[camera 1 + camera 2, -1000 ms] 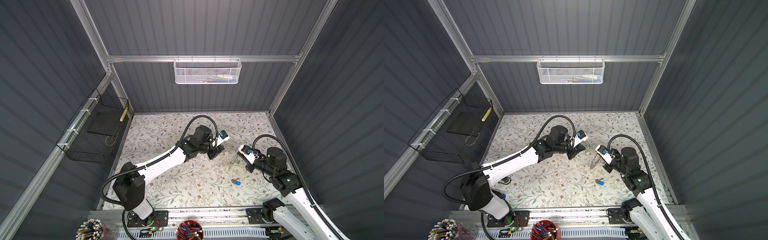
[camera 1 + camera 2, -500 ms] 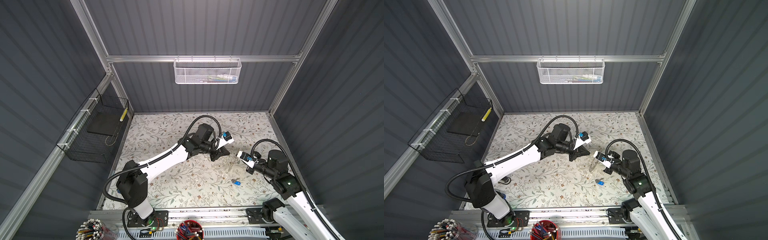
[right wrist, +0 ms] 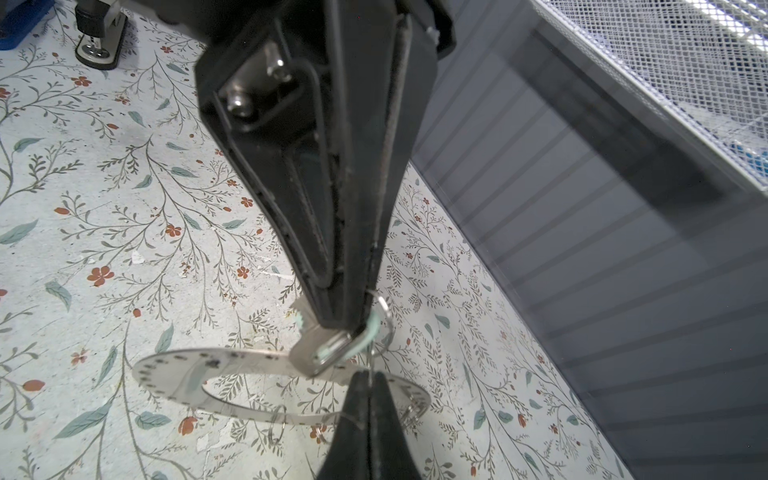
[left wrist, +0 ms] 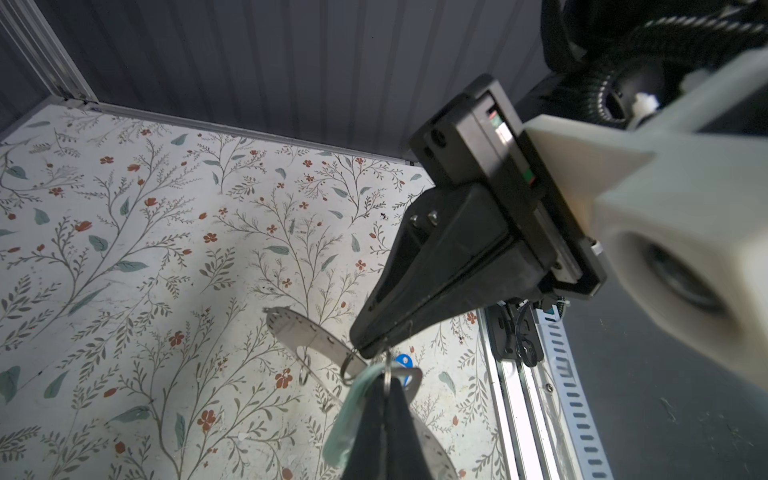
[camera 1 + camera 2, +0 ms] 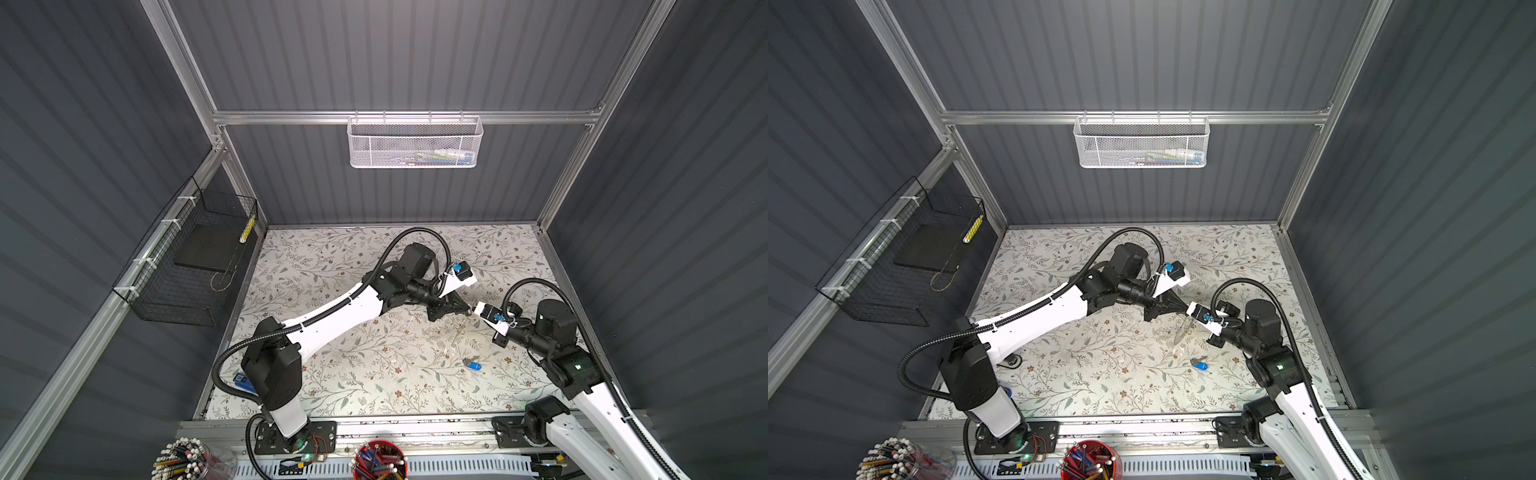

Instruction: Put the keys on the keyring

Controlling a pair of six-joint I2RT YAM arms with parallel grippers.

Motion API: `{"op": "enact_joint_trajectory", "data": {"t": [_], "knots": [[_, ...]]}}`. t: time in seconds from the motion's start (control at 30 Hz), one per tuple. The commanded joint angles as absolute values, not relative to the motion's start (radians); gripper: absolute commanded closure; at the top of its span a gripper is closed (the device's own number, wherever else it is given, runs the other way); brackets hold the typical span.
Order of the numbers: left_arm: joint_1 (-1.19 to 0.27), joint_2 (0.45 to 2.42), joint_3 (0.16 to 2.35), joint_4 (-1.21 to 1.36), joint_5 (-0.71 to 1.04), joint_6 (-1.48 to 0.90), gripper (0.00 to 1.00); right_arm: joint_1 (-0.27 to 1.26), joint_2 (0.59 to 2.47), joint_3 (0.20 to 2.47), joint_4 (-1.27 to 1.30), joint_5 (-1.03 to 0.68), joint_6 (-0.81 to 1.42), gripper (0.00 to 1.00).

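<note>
Above the right half of the floral mat my two grippers meet tip to tip. My left gripper is shut on the key with the pale mint-green tag. The keyring, a flat grey band with small split rings on it, hangs tilted from my right gripper, which is shut on its rim. The mint key touches the band right beside the right jaws. The other key, with a blue tag, lies on the mat below, towards the front.
A stapler stands on the mat near the left arm's base. A white mesh basket hangs on the back wall and a black wire basket on the left wall. Two pencil cups stand in front of the rail.
My left gripper has swung right with the mint key until its tip meets the right gripper. The right gripper and the keyring shifted slightly towards it. The blue key has not moved.
</note>
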State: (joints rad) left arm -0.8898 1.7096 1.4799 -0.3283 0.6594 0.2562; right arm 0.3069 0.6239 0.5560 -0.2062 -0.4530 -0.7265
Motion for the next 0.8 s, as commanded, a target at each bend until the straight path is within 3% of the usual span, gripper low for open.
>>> {"op": "enact_joint_trajectory", "data": {"t": [0.0,0.77], "knots": [[-0.897,1.737,1.523,-0.383,0.662,0.270,1.00,0.311,0.616,0.555,-0.168,-0.485,-0.724,1.00],[-0.895,1.645,1.447,-0.323,0.561,0.259,1.00,0.311,0.615,0.553,-0.218,-0.405,-0.711,1.00]]}}
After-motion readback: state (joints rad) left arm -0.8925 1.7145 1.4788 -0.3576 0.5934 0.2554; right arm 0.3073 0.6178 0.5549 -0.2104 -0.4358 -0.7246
